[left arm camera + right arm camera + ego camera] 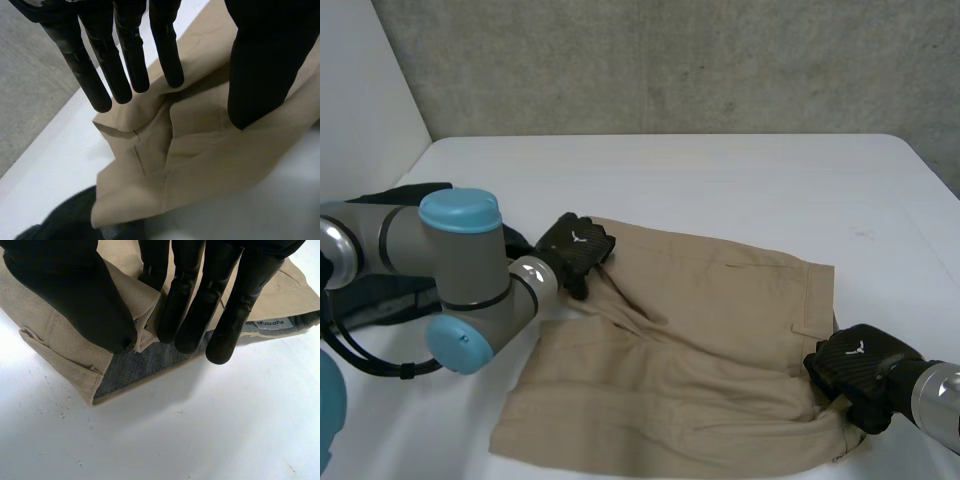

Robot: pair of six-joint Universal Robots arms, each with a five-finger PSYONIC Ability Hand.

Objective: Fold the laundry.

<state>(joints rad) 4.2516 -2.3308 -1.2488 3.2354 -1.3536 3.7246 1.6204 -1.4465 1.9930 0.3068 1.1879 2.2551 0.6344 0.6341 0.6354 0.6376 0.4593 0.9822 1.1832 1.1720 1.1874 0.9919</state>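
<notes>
"Hovering over the shorts' [690, 340] far left corner, the left hand [575, 245] is spread, thumb apart."
"And the right hand [855, 365] pinches their near right corner; the shorts lie lengthwise between them on the bench [720, 180]."

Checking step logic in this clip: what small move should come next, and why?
Probably close the left robot hand on the beige fabric shorts. Its fingers and thumb stand straight and apart either side of a raised ridge of cloth at one corner, while the right robot hand pinches the grey-lined edge opposite.
</notes>
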